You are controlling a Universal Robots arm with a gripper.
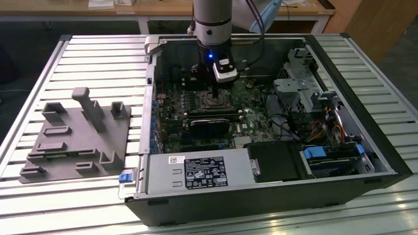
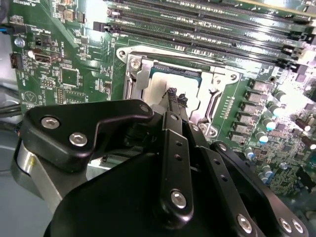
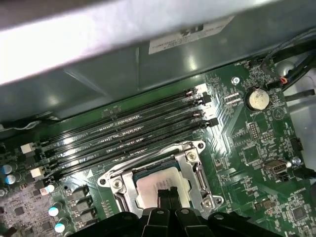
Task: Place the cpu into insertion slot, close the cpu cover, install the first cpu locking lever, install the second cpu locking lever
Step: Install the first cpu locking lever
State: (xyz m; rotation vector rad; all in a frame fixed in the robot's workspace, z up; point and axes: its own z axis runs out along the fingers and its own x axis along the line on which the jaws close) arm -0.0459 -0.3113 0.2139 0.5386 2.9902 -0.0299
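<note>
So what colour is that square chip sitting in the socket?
Silvery-grey, a pale metal top; the cpu shows best in the first wrist view.

Silver-grey cylindrical arm (image 1: 212, 19) with dark cables alongside — small blue light, white block near wrist; black end effector (image 2: 176, 98), linkage plates studded with silver screws.

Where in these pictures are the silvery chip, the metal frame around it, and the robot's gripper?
cpu (image 3: 157, 180): first wrist view, on its silvery top.
cpu cover (image 3: 188, 157): first wrist view, on the frame's corner.
gripper (image 2: 176, 100): second wrist view, between its fingertips over the chip.
</note>
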